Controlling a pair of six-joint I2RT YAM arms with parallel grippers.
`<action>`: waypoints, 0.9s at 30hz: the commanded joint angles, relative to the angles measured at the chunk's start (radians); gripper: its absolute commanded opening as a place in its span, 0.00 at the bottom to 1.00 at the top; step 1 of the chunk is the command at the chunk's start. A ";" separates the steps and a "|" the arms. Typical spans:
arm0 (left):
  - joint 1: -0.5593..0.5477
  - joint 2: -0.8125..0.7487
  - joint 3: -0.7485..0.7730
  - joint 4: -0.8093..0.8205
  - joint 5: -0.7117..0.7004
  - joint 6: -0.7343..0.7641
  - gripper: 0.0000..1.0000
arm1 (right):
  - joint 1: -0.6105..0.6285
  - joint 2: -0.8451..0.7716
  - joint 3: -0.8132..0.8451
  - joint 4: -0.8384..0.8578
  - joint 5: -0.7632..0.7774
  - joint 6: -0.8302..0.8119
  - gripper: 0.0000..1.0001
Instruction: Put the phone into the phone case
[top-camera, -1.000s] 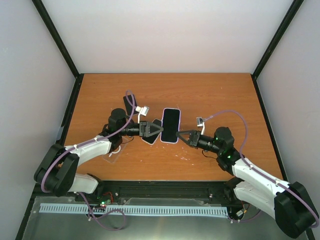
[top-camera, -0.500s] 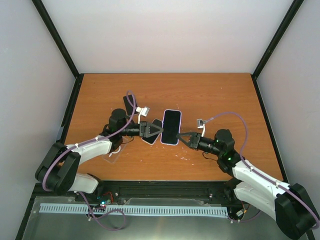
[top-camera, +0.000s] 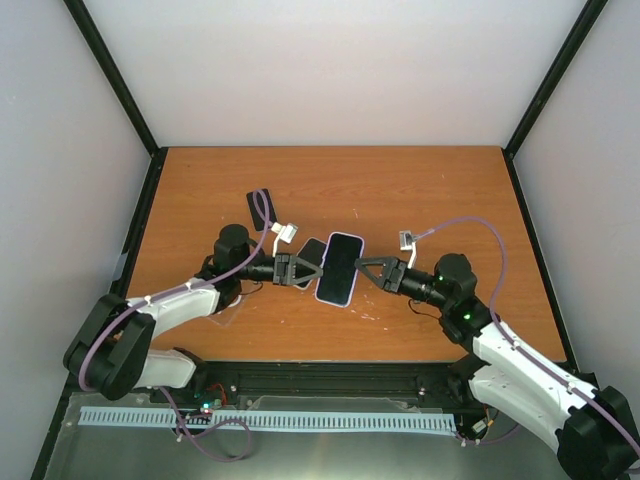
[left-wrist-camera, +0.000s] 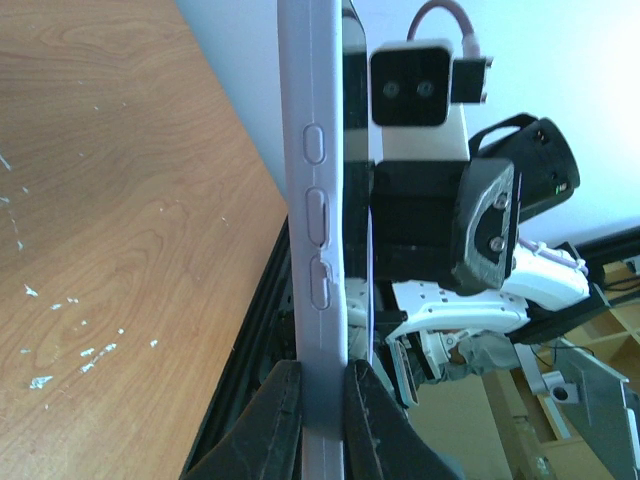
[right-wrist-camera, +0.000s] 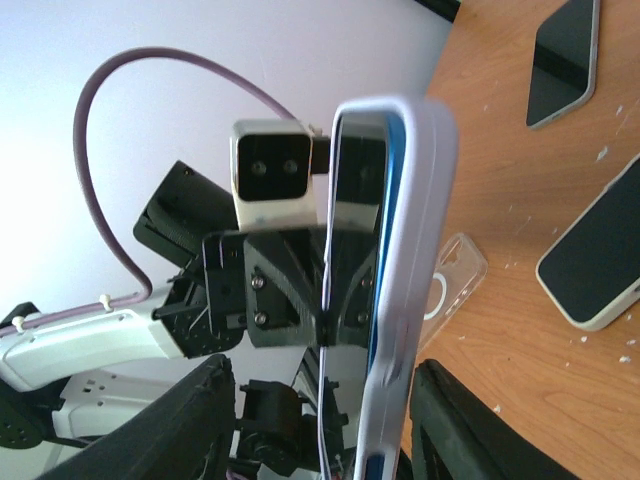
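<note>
Clamped shut at left by the left gripper on the phone case edge, with the phone inside, raised off the table between both arms. Just released at right: right gripper now spread apart. Not fully seated yet; verify corners.

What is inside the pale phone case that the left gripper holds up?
A phone with a dark screen and blue edge; the phone case hides its back.

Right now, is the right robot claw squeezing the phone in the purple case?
No, the black fingers of the right gripper stand apart on both sides of the pale purple cased phone, not pinching it.
</note>
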 joint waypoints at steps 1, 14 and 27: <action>-0.006 -0.051 0.007 0.024 0.085 0.054 0.00 | 0.005 -0.026 0.078 -0.136 0.068 -0.063 0.48; -0.006 -0.078 0.018 -0.093 0.086 0.122 0.00 | 0.005 0.017 0.179 -0.260 0.127 -0.109 0.29; -0.005 -0.068 0.065 -0.328 -0.027 0.211 0.00 | 0.005 0.050 0.174 -0.306 0.153 -0.191 0.03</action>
